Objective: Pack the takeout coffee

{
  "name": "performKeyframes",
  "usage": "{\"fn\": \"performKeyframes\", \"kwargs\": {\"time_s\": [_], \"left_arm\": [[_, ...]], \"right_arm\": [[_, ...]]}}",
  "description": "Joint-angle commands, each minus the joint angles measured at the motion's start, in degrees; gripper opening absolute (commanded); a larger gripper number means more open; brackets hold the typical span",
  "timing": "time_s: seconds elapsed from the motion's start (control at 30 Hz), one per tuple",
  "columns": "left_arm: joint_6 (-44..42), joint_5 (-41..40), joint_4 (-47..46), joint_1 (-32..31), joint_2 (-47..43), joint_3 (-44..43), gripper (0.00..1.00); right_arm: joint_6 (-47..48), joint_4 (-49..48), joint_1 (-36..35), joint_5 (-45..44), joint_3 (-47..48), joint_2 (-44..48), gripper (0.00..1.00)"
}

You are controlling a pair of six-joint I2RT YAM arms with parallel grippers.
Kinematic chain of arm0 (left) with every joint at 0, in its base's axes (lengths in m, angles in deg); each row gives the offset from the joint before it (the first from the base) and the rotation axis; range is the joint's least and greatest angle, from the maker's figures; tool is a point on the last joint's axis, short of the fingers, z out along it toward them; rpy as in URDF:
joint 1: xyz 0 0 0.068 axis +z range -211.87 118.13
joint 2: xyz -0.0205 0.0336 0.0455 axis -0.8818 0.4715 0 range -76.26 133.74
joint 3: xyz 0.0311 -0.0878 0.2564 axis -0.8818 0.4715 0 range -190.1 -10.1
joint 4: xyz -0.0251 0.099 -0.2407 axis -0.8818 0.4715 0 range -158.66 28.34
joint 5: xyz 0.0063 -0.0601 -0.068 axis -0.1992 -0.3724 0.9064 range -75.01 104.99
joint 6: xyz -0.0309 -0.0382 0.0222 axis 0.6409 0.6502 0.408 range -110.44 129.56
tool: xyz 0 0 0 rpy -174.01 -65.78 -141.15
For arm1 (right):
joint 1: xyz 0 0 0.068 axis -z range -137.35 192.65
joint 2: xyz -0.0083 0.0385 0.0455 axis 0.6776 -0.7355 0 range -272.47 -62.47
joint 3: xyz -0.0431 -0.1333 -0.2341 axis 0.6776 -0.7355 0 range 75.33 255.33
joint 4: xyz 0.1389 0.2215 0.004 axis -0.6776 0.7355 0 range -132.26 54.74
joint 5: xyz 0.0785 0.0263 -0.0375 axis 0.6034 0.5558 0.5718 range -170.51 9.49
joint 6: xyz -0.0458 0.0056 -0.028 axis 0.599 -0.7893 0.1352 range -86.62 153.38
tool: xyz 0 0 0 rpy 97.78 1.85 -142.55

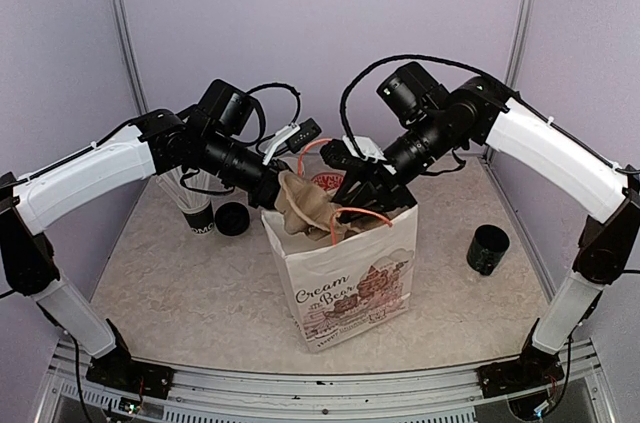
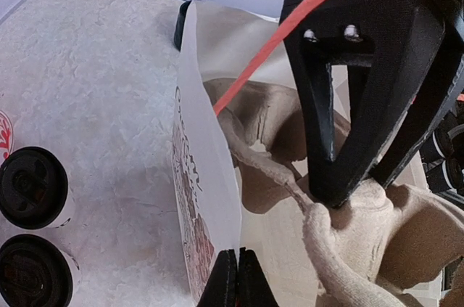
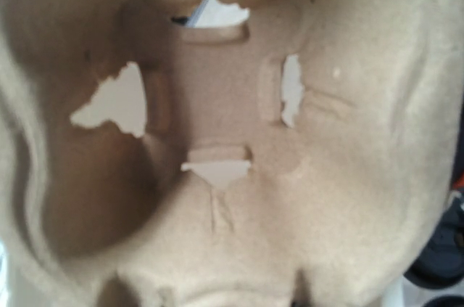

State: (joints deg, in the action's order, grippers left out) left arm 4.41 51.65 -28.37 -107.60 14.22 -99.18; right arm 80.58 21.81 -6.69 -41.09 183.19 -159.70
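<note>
A printed white paper bag (image 1: 350, 278) stands open in the middle of a pale, marbled surface (image 1: 180, 293). Two robot arms meet over its mouth.

The left end effector (image 2: 235, 281) is narrowed to a pinch on the bag's back rim, holding that wall upright and the mouth open. The right end effector (image 2: 328, 192) is closed on the edge of a brown pulp cup carrier (image 2: 290, 133). The carrier sits tilted, partly inside the bag's mouth. The right wrist camera shows only the carrier's moulded wells, very close.

The two takeout coffee cups (image 2: 30, 188), white with round black lids, stand on the surface to the left of the bag. They are just beside each other and apart from the bag, with nothing touching them. A black pot (image 1: 487, 249) stands well to the right of the bag.

The step in hand appears to be feeding the carrier into the bag, and neither cup is packed yet. The next move likely calls for lowering the carrier until it lies level on the bag's floor, without snagging the rim. The left pinch would need to hold the mouth wide meanwhile. After the carrier is released, each cup would have to be lifted upright into a well.
</note>
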Motion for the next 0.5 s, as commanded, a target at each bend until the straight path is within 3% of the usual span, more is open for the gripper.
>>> {"fn": "performKeyframes", "kwargs": {"time_s": [0.0,0.3,0.47], "left_arm": [[0.2,0.7,-1.1,0.0,0.8,-1.2,0.07],[0.7,-1.6,-1.5,-0.1,0.4,-2.1,0.3],[0.9,-3.4,-1.4,0.0,-0.9,-2.2,0.35]], "right_arm": [[1.0,1.7,-0.8,-3.8,-0.5,0.3,0.15],[1.9,4.5,-2.3,-8.1,-1.2,0.3,0.14],[2.0,5.5,-3.1,-11.1,-2.5,1.1,0.14]]}}
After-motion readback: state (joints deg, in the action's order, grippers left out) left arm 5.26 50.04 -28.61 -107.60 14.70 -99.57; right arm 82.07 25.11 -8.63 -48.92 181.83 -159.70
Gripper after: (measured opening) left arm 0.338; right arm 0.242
